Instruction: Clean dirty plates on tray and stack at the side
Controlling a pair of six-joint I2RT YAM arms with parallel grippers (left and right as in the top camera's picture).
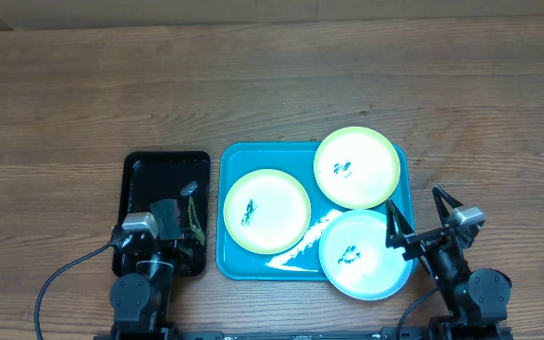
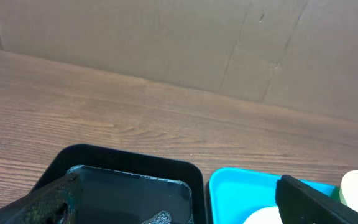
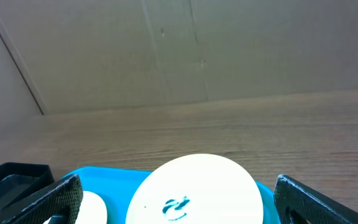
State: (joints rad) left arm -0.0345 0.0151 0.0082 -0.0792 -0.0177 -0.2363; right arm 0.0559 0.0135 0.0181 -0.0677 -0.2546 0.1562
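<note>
Three dirty plates (image 1: 266, 211) lying flat inside the tray (image 1: 253, 156), smudged centres up. Left gripper (image 2: 178, 186) spread wide, empty, over black tray (image 1: 140, 170); right gripper (image 1: 413, 198) spread wide, empty, beside tray's right edge. Wooden counter (image 1: 272, 85) beneath.
</note>
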